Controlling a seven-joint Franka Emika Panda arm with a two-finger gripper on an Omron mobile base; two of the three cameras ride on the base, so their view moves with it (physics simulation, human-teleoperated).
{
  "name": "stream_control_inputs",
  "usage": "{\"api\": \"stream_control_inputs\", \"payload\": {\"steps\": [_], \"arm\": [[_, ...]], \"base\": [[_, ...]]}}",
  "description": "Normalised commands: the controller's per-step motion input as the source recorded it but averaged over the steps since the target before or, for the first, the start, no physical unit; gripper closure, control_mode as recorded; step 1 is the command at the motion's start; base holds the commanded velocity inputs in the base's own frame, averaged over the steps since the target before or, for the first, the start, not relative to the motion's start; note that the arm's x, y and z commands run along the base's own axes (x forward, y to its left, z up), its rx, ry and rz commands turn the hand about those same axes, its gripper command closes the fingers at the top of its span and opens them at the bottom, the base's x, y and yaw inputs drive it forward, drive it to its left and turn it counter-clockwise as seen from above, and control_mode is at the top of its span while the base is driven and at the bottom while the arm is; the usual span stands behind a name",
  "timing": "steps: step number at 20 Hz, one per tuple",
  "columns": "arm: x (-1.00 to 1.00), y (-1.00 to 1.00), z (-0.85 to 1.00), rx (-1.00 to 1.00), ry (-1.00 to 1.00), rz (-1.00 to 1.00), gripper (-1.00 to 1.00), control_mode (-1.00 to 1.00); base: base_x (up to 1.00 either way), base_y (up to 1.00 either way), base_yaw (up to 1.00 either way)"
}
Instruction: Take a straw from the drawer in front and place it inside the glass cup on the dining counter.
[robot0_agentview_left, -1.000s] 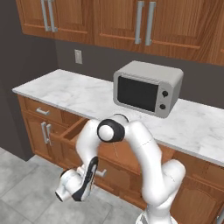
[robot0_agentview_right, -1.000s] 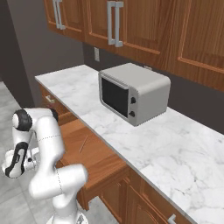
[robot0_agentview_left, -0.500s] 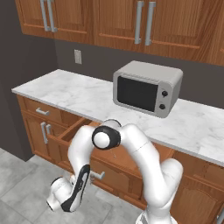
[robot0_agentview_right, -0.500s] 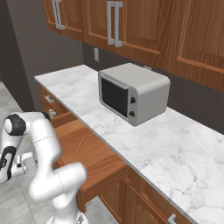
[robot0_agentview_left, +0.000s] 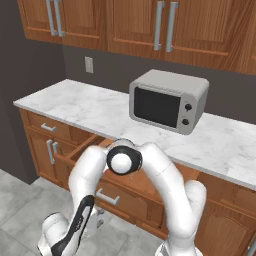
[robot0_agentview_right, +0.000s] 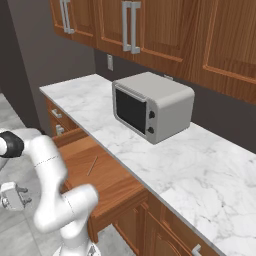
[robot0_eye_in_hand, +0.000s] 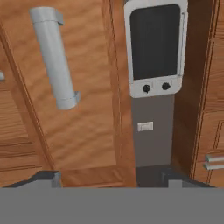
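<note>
Right base view, open drawer (robot0_agentview_right: 107, 182), straw (robot0_agentview_right: 92, 165), marble counter (robot0_agentview_right: 200, 175), microwave (robot0_agentview_right: 152, 106)

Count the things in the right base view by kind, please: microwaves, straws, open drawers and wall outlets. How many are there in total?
Microwave: 1
Straw: 1
Open drawer: 1
Wall outlet: 2
Total: 5

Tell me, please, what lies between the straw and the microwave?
In the right base view, bare drawer floor around the straw, then bare marble counter up to the microwave.
</note>
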Motion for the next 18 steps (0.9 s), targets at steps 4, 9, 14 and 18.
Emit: {"api": "stream_control_inputs", "payload": {"steps": [4, 9, 14, 18], "arm": [[-0.44, 0.00, 1.00, 0.30, 0.00, -0.06, -1.00, -1.00], [-0.21, 0.00, 1.00, 0.27, -0.04, -0.07, -1.00, -1.00], [-0.01, -0.05, 1.00, 0.26, -0.12, -0.09, -1.00, -1.00], [0.00, -0.32, 1.00, 0.25, -0.12, -0.10, -1.00, -1.00]], "base": [[0.00, 0.00, 0.00], [0.00, 0.00, 0.00], [0.00, 0.00, 0.00], [0.00, 0.00, 0.00]]}}
